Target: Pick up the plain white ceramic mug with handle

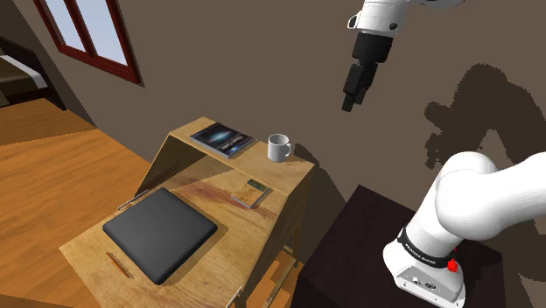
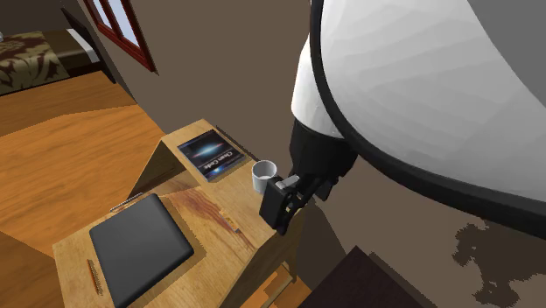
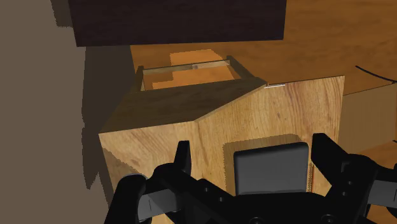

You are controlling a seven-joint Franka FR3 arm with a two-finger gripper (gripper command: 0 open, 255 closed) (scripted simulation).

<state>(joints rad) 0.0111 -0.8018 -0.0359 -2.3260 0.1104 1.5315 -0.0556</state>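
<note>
Overhead, end effector (image 1: 348,105) open, empty, shoulder view mug (image 1: 279,147) near book (image 1: 221,138), wrist view pad (image 3: 270,167).

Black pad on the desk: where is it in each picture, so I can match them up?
Shoulder view: lower left, the black pad lies flat on the wooden desk.
Second exterior view: lower left again, on the desk's low part.
Wrist view: beyond the open gripper, seen between its fingers, untouched.
Shared landmark: the wooden desk under it.

Home bedroom: bed (image 1: 17,74), red-framed window (image 1: 92,33), wood floor (image 1: 52,175), wooden writing desk (image 1: 249,227) with book (image 1: 221,138).
</note>
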